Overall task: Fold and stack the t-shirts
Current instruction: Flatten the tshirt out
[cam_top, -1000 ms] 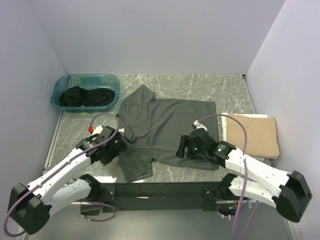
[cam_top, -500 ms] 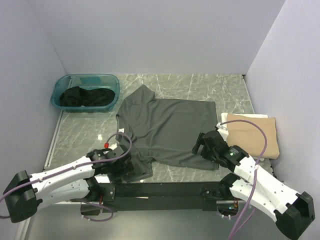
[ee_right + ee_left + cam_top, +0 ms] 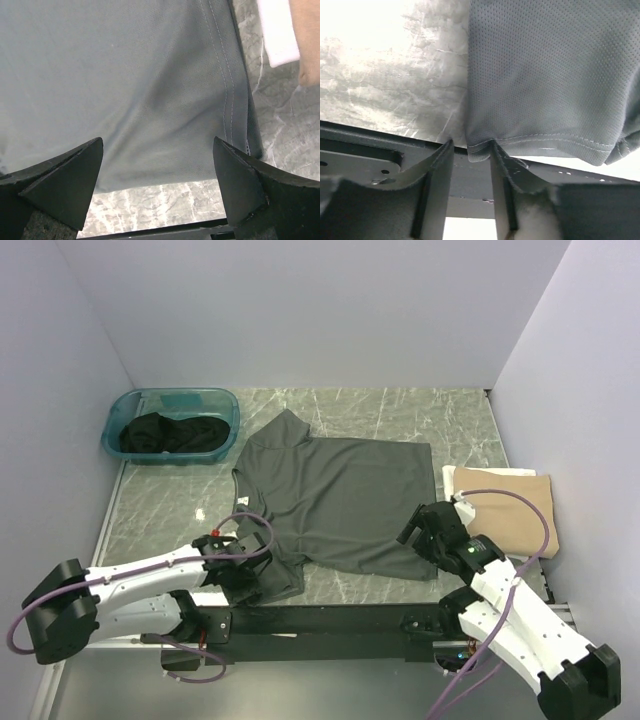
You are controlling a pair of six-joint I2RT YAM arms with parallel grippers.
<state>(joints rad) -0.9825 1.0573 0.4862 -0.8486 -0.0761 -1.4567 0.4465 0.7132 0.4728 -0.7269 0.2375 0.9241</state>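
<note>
- Swung left gripper (image 3: 250, 575) down toward the near edge over the last second, from beside the dark grey t-shirt (image 3: 340, 495) onto the tip of its near sleeve; pulled right gripper (image 3: 428, 532) back off the body cloth to the near right corner of the hem
- Left the shirt itself unmoved: spread flat in the middle of the table (image 3: 400, 410), collar to the left, hem to the right
- Narrowed left jaws from wide to part-way in, with the sleeve's stitched corner sitting between the fingers (image 3: 437, 170); saw a gap there in the wrist view, so judged the cloth bracketed, not yet pinched
- Picked that spot, probably, because the sleeve tip overhangs the dark rail (image 3: 320, 620) at the table's near edge and gives a free edge to close on
- Held right jaws wide apart over the double-stitched hem, gripping nothing; could not tell whether the fingertips touched the cloth
- Judged the step as taking the near sleeve tip with the left gripper alone, to fold the sleeve in
- Kept the tan t-shirt (image 3: 505, 510) folded just right of the hem, likely as the base of the stack
- Left the black t-shirts (image 3: 170, 435) bunched in the teal tub (image 3: 170, 395) at far left, not yet folded
</note>
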